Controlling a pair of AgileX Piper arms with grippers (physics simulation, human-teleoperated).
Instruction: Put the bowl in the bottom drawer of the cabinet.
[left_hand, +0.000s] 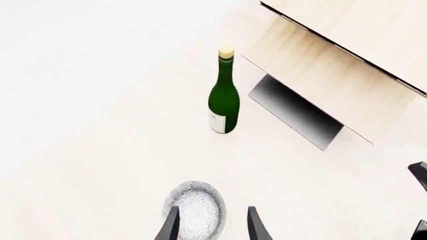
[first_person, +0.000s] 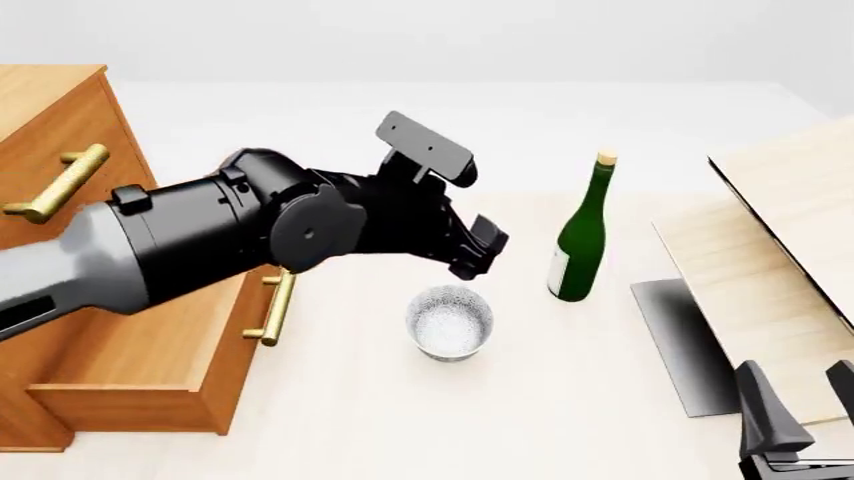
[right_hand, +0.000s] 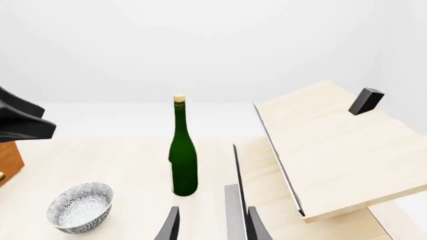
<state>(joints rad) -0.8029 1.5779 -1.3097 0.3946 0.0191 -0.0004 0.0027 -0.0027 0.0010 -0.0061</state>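
Speckled bowl (first_person: 450, 320) upright on the table (first_person: 400, 420) beside the cabinet (first_person: 80, 330), under the spread-fingered, empty left gripper (left_hand: 212, 227); green wine bottle (first_person: 581, 235) nearby, label unreadable.

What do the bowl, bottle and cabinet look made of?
Bowl: likely glazed ceramic, with a speckled white-grey inside and a light grey speckled outside. Bottle: dark green glass by its glossy sheen, with a pale cork-like stopper and a white label. Cabinet: orange-brown wood with a smooth finish and brass-coloured bar handles.
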